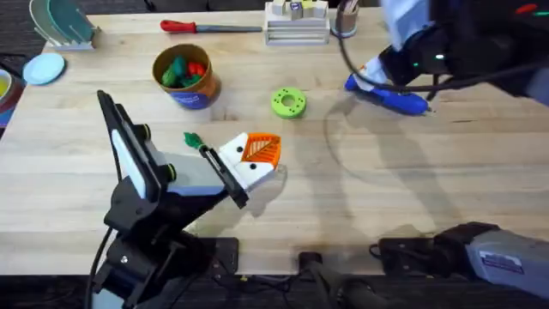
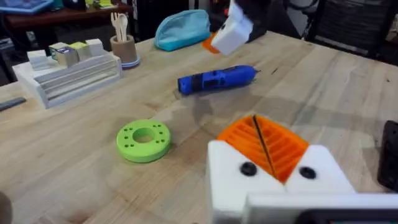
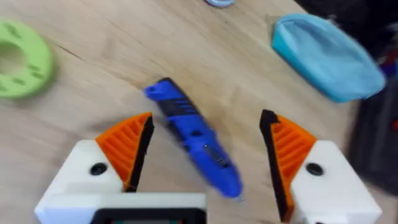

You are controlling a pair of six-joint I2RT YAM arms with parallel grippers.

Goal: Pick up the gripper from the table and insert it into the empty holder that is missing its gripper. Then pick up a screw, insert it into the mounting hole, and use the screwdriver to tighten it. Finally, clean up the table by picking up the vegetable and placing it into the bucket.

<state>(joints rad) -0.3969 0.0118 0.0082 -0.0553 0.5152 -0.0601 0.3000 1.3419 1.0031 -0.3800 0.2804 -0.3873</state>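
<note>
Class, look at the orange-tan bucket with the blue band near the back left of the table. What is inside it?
In the overhead view, the bucket holds chunky toy foods: green pieces and a red one showing at the top. Whatever lies beneath them, and the bucket's floor, is covered.

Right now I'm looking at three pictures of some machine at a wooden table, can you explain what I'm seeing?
Two robot arms work at a wooden table. One picture looks down from above; the other two come from cameras on each arm's wrist.

The left gripper rests shut near the middle, white with orange pads, holding nothing. The right gripper is open, straddling the blue screwdriver that lies on the table, not yet gripped.

Also lying there: a green ring-shaped disc, a small green toy vegetable, a bucket of toy foods, and a red-handled tool.
</note>
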